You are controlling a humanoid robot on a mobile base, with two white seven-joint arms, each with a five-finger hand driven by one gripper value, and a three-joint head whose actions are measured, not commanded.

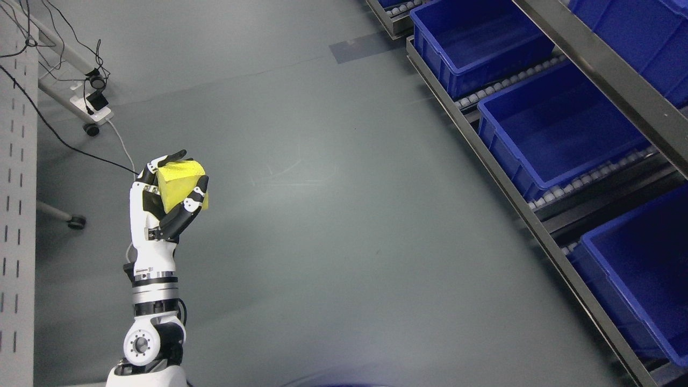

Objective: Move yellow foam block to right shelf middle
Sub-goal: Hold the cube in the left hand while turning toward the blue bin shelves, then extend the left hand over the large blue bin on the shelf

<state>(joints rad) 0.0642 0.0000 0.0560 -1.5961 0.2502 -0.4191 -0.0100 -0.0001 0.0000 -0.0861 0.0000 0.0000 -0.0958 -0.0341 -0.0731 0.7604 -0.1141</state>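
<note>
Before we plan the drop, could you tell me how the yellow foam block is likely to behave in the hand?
The yellow foam block probably weighs little: the left hand holds it aloft with curled fingers. It may compress slightly under them. Its flat faces suggest it won't roll.

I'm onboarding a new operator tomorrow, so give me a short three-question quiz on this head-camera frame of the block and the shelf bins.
1. True or false: the left hand grips the yellow foam block.
2. Where does the block hang? A) inside a blue bin B) above the grey floor, left of the shelf C) on the white rack
3. Fill in: the middle blue bin on the right shelf looks ____.

Key
1. True.
2. B: it is over the floor, well clear of the shelf.
3. Empty.
</note>
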